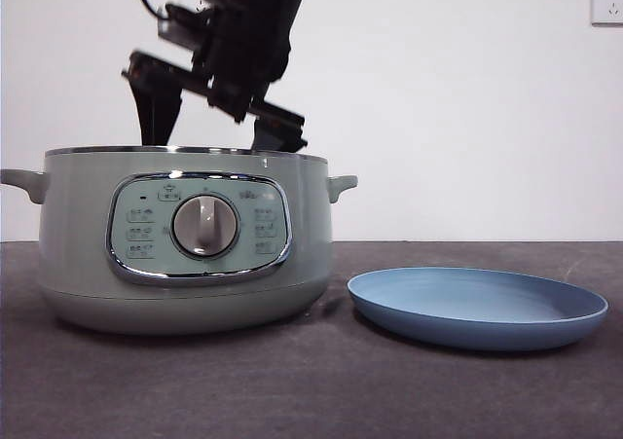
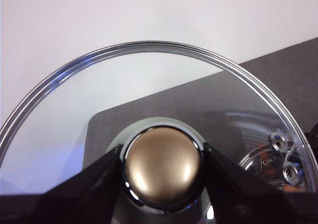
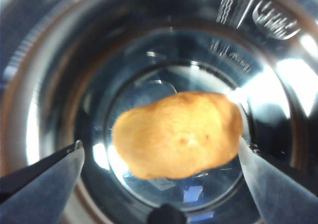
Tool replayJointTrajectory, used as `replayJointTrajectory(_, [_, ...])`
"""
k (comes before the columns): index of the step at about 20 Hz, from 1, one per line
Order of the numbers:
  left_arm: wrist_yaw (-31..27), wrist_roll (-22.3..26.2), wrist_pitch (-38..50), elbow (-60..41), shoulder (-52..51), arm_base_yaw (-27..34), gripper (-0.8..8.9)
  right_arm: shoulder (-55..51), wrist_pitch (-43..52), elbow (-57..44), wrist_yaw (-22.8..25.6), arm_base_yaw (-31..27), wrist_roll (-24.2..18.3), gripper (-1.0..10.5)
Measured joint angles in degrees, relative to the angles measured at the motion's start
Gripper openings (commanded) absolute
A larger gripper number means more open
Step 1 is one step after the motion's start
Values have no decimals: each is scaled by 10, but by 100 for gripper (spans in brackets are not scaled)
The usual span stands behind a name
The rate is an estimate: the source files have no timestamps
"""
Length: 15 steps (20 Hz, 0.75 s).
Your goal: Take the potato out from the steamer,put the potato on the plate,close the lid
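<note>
Dark tabletop point(image 1: 292, 390): left end effector point(image 2: 163, 170) gripped the lid point(image 2: 164, 80) off the steamer point(image 1: 185, 244); right end effector point(image 3: 161, 159), spread, straddled the potato point(image 3: 178, 134); plate point(image 1: 477, 308) bare.

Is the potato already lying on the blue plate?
No, the potato lies at the bottom of the steamer, between the open jaws of the right gripper, and the plate shows nothing on it.
</note>
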Motion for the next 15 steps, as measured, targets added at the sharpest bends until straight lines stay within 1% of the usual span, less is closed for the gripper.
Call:
replayJointTrajectory(3, [8, 0, 0, 0, 0, 0, -8, 17, 3, 0, 3, 1, -15, 624])
replayJointTrajectory(4, [12, 0, 0, 0, 0, 0, -8, 18, 7, 0, 4, 1, -19, 566])
replayJointTrajectory(5, [12, 0, 0, 0, 0, 0, -8, 19, 9, 0, 10, 2, -22, 440])
replayJointTrajectory(6, [12, 0, 0, 0, 0, 0, -8, 19, 9, 0, 13, 3, -30, 270])
replayJointTrajectory(7, [12, 0, 0, 0, 0, 0, -8, 19, 10, 0, 14, 4, -40, 73])
replayJointTrajectory(8, [12, 0, 0, 0, 0, 0, -8, 19, 10, 0, 14, 5, -50, -8])
replayJointTrajectory(10, [12, 0, 0, 0, 0, 0, -8, 19, 10, 0, 14, 7, -64, -11])
replayJointTrajectory(15, [12, 0, 0, 0, 0, 0, -8, 17, 22, 0, 14, 11, -65, -11])
